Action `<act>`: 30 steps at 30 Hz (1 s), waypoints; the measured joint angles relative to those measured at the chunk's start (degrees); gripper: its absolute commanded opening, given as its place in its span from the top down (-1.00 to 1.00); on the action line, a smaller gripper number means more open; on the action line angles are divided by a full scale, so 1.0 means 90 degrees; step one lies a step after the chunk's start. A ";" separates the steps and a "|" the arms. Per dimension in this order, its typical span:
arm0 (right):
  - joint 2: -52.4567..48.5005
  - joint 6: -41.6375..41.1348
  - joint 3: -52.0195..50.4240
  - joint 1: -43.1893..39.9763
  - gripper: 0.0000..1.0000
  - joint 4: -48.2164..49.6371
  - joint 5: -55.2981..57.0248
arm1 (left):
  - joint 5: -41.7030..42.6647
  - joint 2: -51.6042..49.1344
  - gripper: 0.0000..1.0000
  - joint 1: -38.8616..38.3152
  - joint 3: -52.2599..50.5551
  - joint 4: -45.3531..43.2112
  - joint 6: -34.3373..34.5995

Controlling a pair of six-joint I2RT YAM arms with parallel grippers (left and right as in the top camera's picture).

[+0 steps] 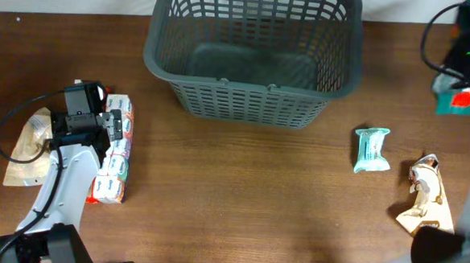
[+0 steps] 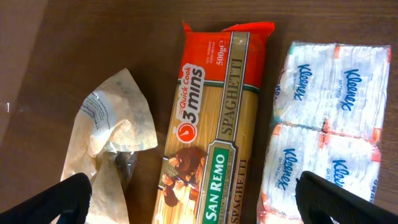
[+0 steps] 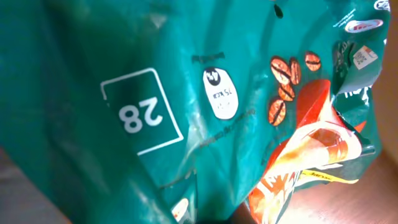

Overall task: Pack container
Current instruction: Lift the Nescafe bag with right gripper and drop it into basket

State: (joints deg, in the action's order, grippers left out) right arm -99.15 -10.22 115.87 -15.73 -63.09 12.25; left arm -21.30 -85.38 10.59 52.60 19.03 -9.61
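Sitting at the far middle of the tabletop (image 1: 240,196), the container (image 1: 244,104) is upright with its open mouth up, and nothing can be seen inside it. The left end effector (image 2: 205,200) hangs over the near-left part of the tabletop, well apart from the container and nearer the front edge. Its fingers (image 2: 68,199) are spread wide, one dark tip at each lower corner of the left wrist view, closed on nothing. Below it lie three things side by side: a spaghetti packet (image 2: 214,124) in the middle, a tissue pack (image 2: 329,124) just beside it on one side, and a crumpled paper pouch (image 2: 112,137) near it on the other. The right end effector (image 1: 464,63) is at the far-right corner, level with the container and off to its side, well clear of the rim. It is right at a teal coffee bag (image 3: 155,112), which fills the right wrist view. No fingers show there and the overhead view is blurred, so I cannot tell whether they are apart or together. A small teal packet (image 1: 371,149) and a crumpled tan packet (image 1: 425,202) lie on the right, in front of the container.
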 measured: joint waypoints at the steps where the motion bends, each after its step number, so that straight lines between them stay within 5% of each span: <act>1: 0.0202 0.0036 0.0087 0.0000 0.92 -0.0044 -0.0070 | 0.0000 0.0000 -0.99 0.0000 0.0000 0.0002 0.0000; 7: 0.1127 0.0469 0.0316 0.0350 0.92 -0.0124 -0.0896 | 0.0000 0.0000 -0.99 0.0000 0.0000 0.0002 0.0000; 18: 0.1486 0.1134 0.0316 0.3186 0.92 0.0920 -0.1785 | -0.0002 0.0000 -0.99 0.0000 0.0000 0.0002 0.0000; 30: -0.0843 0.1350 0.0423 0.4206 0.93 0.1316 -0.1681 | 0.0000 0.0000 -0.99 0.0000 0.0000 0.0005 0.0000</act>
State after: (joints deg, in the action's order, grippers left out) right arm -106.74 1.93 119.68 22.13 -51.24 -2.87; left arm -21.30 -85.38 10.59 52.60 19.07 -9.61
